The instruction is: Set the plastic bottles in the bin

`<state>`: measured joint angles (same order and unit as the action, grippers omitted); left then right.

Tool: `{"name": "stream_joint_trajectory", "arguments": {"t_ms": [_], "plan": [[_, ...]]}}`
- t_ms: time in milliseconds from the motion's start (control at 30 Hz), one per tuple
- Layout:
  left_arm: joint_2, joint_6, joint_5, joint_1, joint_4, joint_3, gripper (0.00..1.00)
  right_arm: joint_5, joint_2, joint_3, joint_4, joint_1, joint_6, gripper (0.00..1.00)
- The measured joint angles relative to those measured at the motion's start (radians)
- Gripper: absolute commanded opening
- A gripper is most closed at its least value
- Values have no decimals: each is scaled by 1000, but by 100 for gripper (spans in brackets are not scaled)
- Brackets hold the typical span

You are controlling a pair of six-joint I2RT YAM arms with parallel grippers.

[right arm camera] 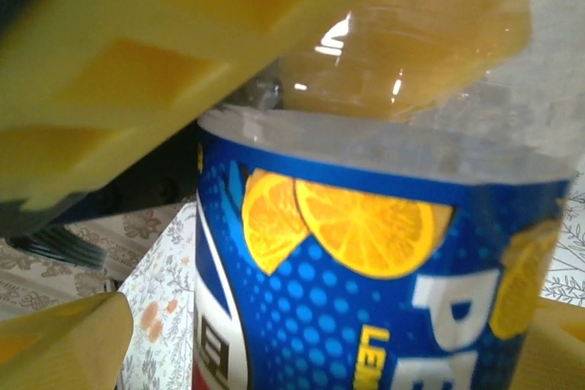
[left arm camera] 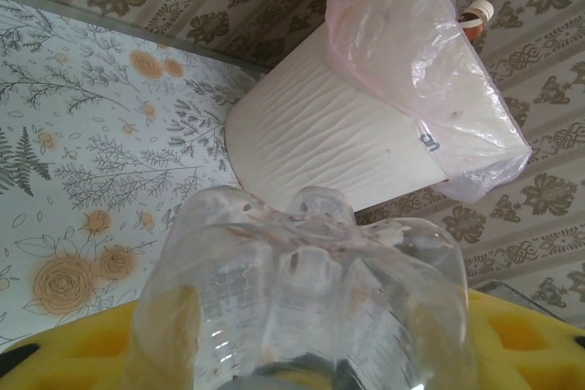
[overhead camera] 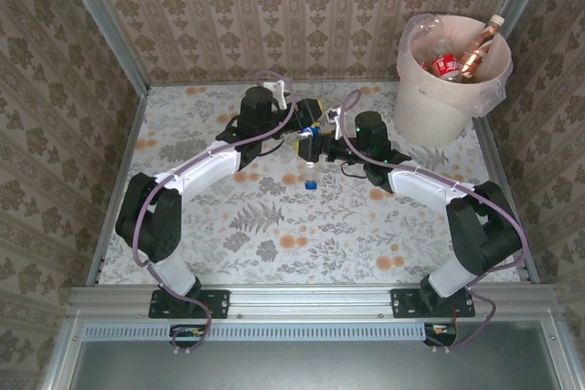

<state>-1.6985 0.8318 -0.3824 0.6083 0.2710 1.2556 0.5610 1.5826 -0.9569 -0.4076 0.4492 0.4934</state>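
A clear plastic bottle (overhead camera: 311, 167) with a blue label and blue cap hangs cap-down above the table's middle. My left gripper (overhead camera: 305, 131) is shut on it. In the left wrist view its ribbed clear base (left arm camera: 311, 289) sits between the yellow pads (left arm camera: 526, 344). My right gripper (overhead camera: 322, 146) stands open around the same bottle. Its blue orange-slice label (right arm camera: 366, 271) lies between the right fingers (right arm camera: 55, 335), with a gap on the left side. The cream bin (overhead camera: 439, 102) stands at the far right and holds several bottles (overhead camera: 450, 66).
The bin's clear bag liner (left arm camera: 411, 43) drapes over its rim, and one bottle neck (left arm camera: 475, 15) sticks out above it. Patterned walls close in the floral table (overhead camera: 274, 226) at the back and on both sides. The left gripper's yellow finger (right arm camera: 164, 61) crosses the top of the right wrist view.
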Motion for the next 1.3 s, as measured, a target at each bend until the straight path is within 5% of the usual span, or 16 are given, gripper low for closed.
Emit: {"name": "stream_joint_trajectory", "arguments": {"t_ms": [167, 333, 667, 833, 1100, 1300], "plan": [[0, 0, 1, 0, -1, 0, 50, -42, 2, -8, 26, 2, 3, 65], [0, -3, 3, -1, -3, 1, 58, -58, 1, -23, 53, 5, 5, 52], [29, -83, -1, -9, -124, 57, 95, -114, -8, -24, 92, 2, -23, 44], [112, -134, 1, -29, -161, 69, 100, -168, -43, -23, 153, -24, -53, 43], [253, -175, 83, -54, -166, 39, 100, -323, -197, -140, 409, -258, -217, 42], [255, -169, 111, -75, -180, -16, 100, -513, -239, -362, 415, -463, -294, 43]]}}
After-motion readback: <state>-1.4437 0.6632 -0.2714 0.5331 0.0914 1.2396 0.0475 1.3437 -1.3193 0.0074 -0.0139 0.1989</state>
